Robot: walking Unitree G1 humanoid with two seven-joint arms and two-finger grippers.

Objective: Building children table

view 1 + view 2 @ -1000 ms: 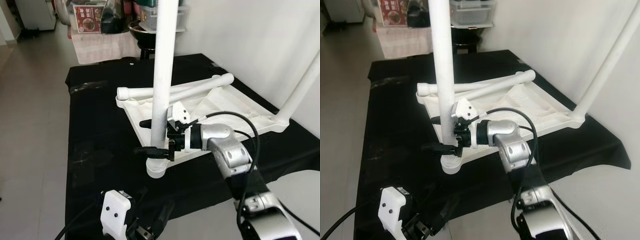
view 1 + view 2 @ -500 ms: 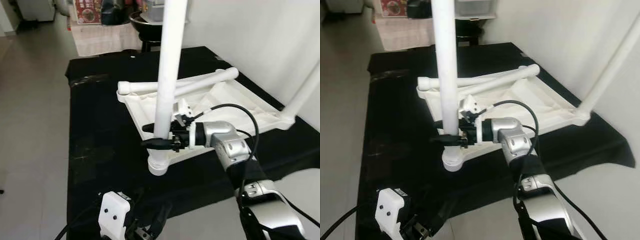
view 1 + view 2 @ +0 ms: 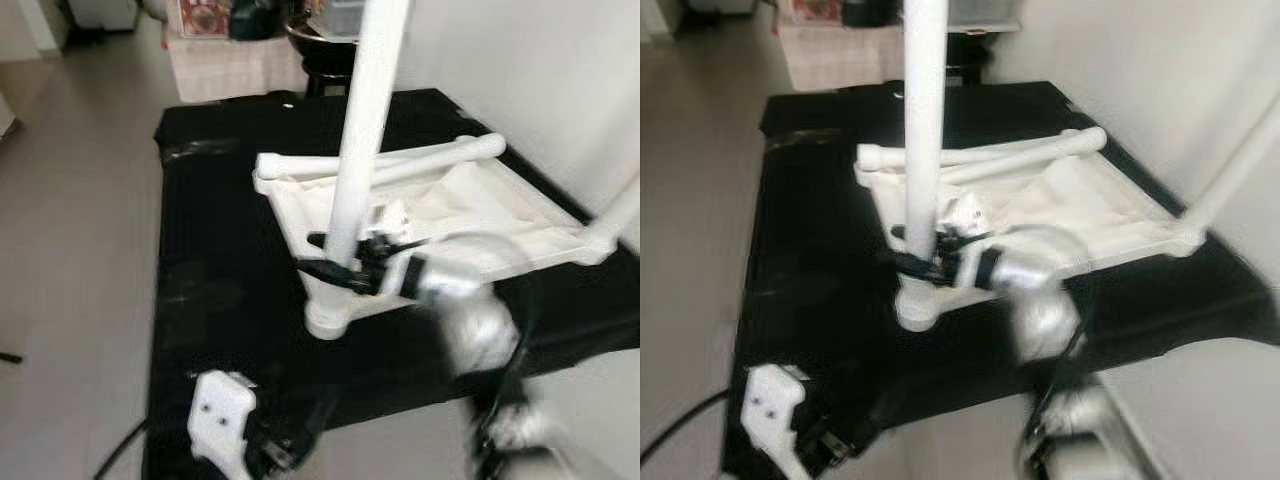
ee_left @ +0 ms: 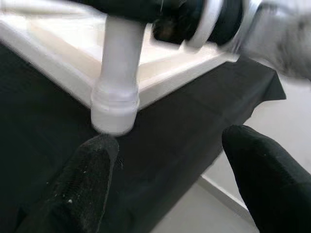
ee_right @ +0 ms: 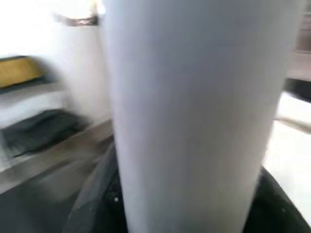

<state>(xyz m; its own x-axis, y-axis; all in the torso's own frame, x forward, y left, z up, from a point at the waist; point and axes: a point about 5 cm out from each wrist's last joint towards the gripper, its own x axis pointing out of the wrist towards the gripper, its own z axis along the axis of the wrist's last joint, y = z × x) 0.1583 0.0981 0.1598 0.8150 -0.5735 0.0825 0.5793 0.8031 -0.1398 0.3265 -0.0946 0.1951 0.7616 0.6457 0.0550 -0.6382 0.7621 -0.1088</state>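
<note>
While the tabletop [image 3: 470, 215] is lying upside down on the black cloth [image 3: 220, 260], the right gripper [image 3: 345, 262] is closing its two fingers around the upright leg [image 3: 358, 150] low down, just above the near corner socket [image 3: 330, 318]. The frames are blurring with motion, so the grip looks snug but I am hedging on how firm it is. The right wrist view is showing the leg pressed between the fingers [image 5: 97, 194]. The left gripper [image 4: 165, 170] is hanging near the front edge of the cloth, fingers spread wide and holding nothing, pointing toward the socket.

A second leg [image 3: 620, 215] is standing at the right corner, and two loose legs [image 3: 400, 165] are lying across the far side of the tabletop.

The leg is looking like a smooth, rigid plastic tube: light, stiff and likely slippery, so it is probably apt to rotate or slide in the fingers. Holding it low, close to the socket, is giving the best control for seating it; a higher hold is likely to lever the light tabletop about on the cloth.
</note>
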